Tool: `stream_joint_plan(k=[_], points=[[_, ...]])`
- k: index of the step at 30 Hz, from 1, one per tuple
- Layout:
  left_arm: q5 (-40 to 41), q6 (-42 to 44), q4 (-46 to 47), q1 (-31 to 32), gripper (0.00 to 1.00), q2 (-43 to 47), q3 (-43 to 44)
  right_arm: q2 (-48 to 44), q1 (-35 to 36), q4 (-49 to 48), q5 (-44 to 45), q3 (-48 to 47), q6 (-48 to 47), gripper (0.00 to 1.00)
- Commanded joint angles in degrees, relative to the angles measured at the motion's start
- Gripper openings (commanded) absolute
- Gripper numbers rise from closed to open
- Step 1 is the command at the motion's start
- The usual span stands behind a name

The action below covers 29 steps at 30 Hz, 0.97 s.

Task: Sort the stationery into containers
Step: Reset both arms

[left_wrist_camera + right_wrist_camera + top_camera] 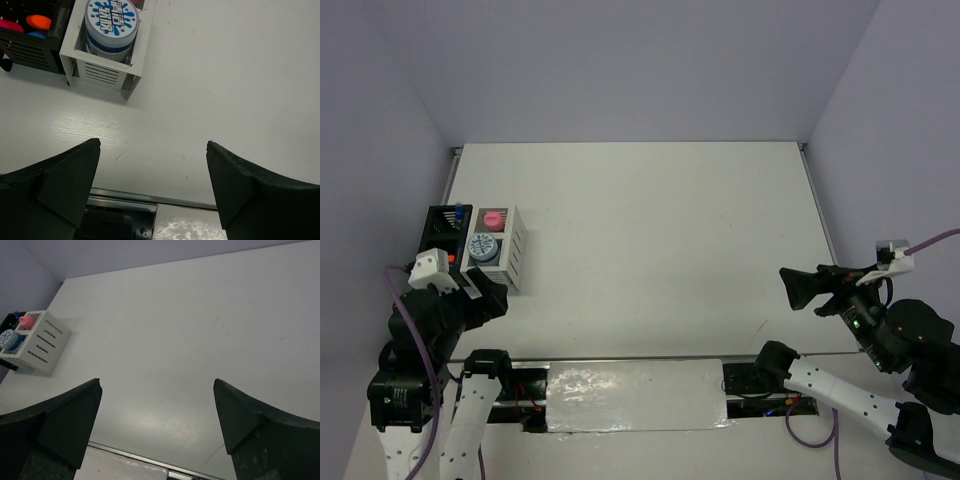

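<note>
- Stationery is sitting sorted at the far left of the table (pixel 660 250), inside two containers that are standing side by side and touching.
- White slotted box (pixel 512 256) is standing on the right of the pair, with its slotted wall facing right.
- Blue-white tin (pixel 111 20) is filling the near compartment of that box, lid upward and printed with a blue splash pattern.
- Pink glitter jar (pixel 493 218) is occupying the far compartment, just beyond the tin.
- Black pen holder (pixel 30 47) is standing against the left side of the white box.
- Highlighters are standing upright in the holder, showing an orange cap (pixel 38 21), a pink cap (pixel 10 25) and a blue cap (pixel 35 35) close together at its near end.
- Another small blue-topped item (pixel 460 212) is poking up at the holder's far end; what it is cannot be told.
- Left gripper (pixel 152 170) is hovering over bare table just near of the white box, its jaws spread wide and gripping nothing.
- Left fingers (pixel 65 180) are showing only white tabletop and the near metal rail between them.
- Right gripper (pixel 792 286) is hanging over the right side of the table, well apart from the containers and pointing left toward them.
- Right fingers (pixel 255 425) are likewise standing wide apart, with nothing between them.
</note>
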<state>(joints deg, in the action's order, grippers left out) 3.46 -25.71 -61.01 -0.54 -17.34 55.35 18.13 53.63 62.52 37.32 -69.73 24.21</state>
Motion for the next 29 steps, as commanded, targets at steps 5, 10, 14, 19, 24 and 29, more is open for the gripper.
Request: stream_joint_plan(k=[5, 10, 14, 19, 24, 29], points=[[4.3, -1.4, -0.2, 0.1, 0.99, -0.1, 5.5, -4.1, 0.3, 6.4, 2.0, 1.4, 3.2, 1.0], [5.9, -1.5, -0.9, 0.1, 0.99, -0.1, 6.9, -5.1, 0.3, 4.8, 2.1, 2.1, 2.4, 1.0], [5.4, -0.7, -0.8, 0.1, 0.99, -0.4, 7.9, -4.5, 0.3, 4.6, 1.4, 2.1, 2.7, 1.0], [5.7, 0.4, -1.1, 0.2, 0.99, -0.8, 9.4, -4.1, 0.4, 4.1, 0.6, 2.8, 3.0, 1.0], [4.7, 0.7, -0.7, 0.1, 0.99, -0.7, 8.5, -3.5, 0.3, 3.5, 0.6, 3.4, 3.3, 1.0], [4.7, 0.8, -0.3, 0.1, 0.99, -0.1, 8.2, -3.2, 0.3, 3.0, 0.2, 3.9, 3.5, 1.0]])
